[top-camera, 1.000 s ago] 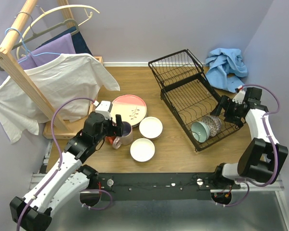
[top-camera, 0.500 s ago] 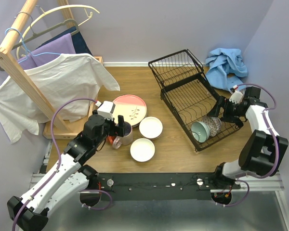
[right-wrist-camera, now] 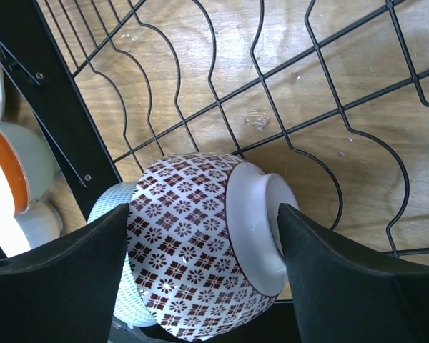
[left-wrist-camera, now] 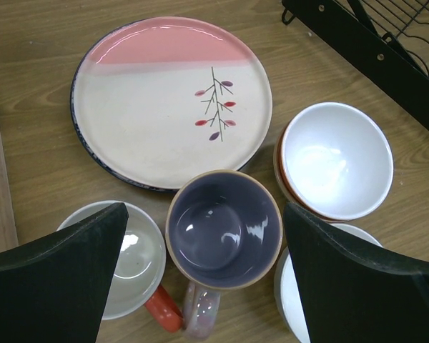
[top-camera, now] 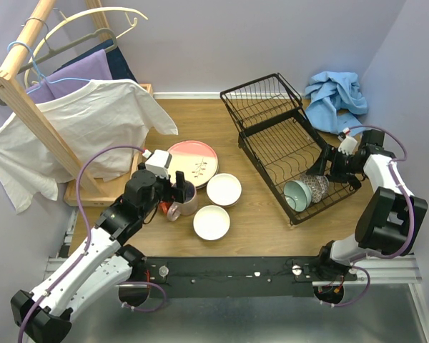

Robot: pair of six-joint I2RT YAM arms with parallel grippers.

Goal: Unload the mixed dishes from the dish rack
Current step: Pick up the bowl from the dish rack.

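Observation:
The black dish rack [top-camera: 261,93] stands at the back right. A red-patterned bowl [top-camera: 317,184] and a pale-green bowl [top-camera: 297,194] lie on their sides at its near end. My right gripper [top-camera: 332,168] is open, its jaws straddling the patterned bowl [right-wrist-camera: 193,243], with the pale-green bowl [right-wrist-camera: 114,286] behind it. On the table lie the pink-and-cream plate [top-camera: 191,162], two white bowls [top-camera: 224,189] [top-camera: 211,222], an orange-handled mug [left-wrist-camera: 132,257] and the purple-inside mug [left-wrist-camera: 224,229]. My left gripper [left-wrist-camera: 204,207] is open above the purple-inside mug, one finger on each side.
A wooden clothes stand with a white T-shirt [top-camera: 79,121] and hangers fills the left side, its base next to the plate. A blue cloth [top-camera: 336,96] lies at the back right beside the rack. The rack's black frame bar [right-wrist-camera: 57,107] runs along the left of the right wrist view.
My right gripper has shifted slightly down and left by the patterned bowl. My left arm has barely moved over the mugs.

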